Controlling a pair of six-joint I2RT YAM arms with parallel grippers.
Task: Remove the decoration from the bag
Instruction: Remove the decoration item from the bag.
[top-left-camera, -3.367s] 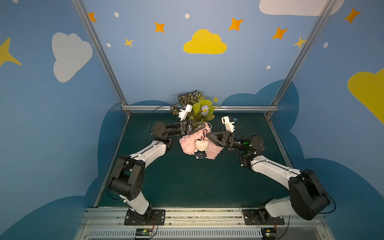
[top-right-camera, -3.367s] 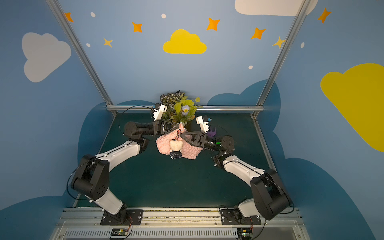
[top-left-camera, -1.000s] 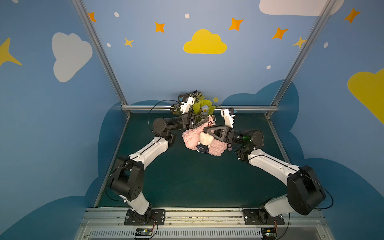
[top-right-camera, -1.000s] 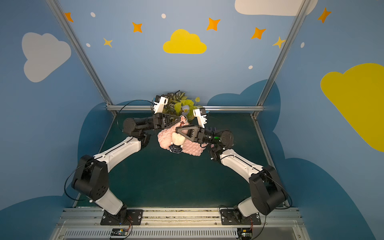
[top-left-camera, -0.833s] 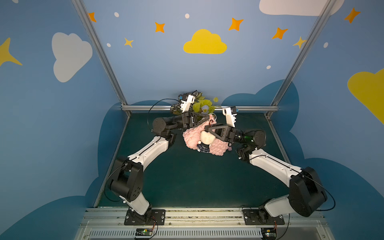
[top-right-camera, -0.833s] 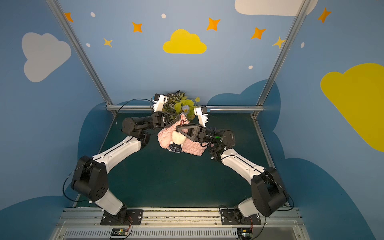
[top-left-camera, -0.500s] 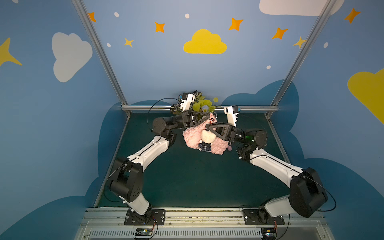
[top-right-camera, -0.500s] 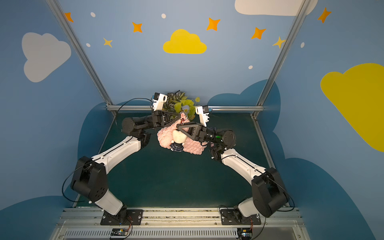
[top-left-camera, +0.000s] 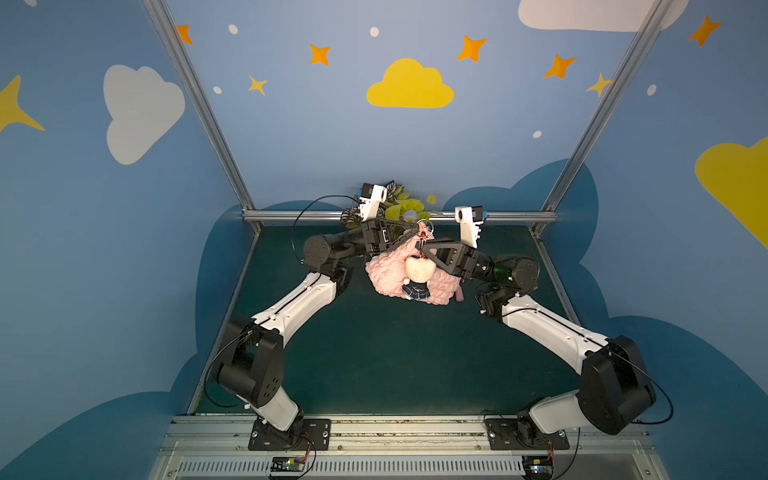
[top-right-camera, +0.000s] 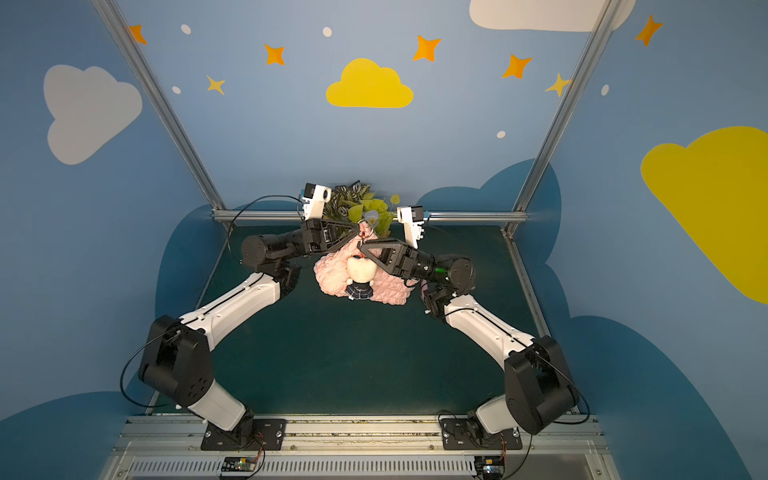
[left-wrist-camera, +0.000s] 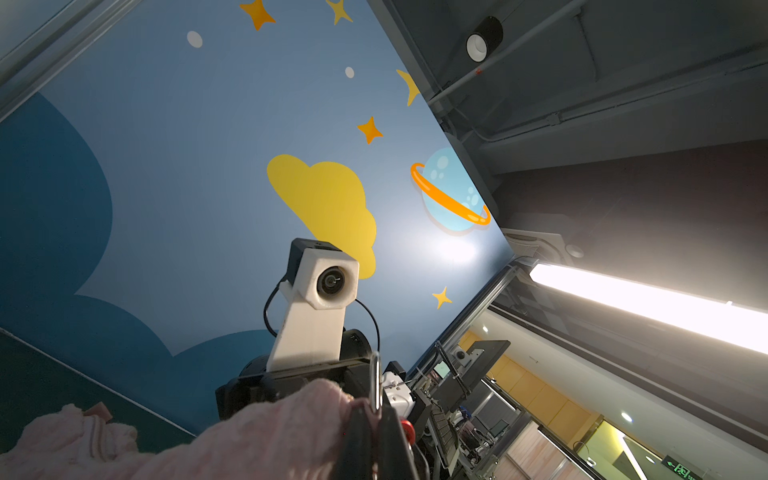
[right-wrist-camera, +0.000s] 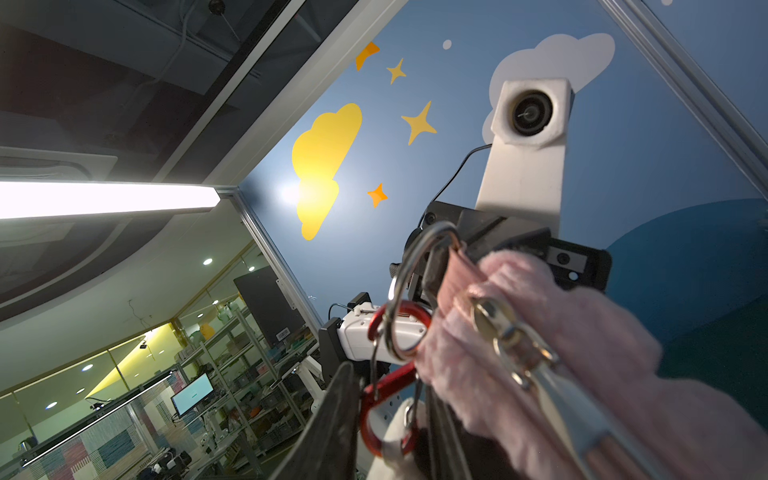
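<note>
Green tabletop (top-left-camera: 395, 353), leafy plant (top-left-camera: 401, 205) behind bag (top-left-camera: 386, 274), left jaws clenched on bag, right jaws at decoration (top-left-camera: 419, 269), grip unclear.

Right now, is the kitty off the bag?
No, the kitty hangs by its red clip from the ring on the bag.

Evenly lit; ceiling tube (left-wrist-camera: 648, 303) glares in wrist views.
</note>
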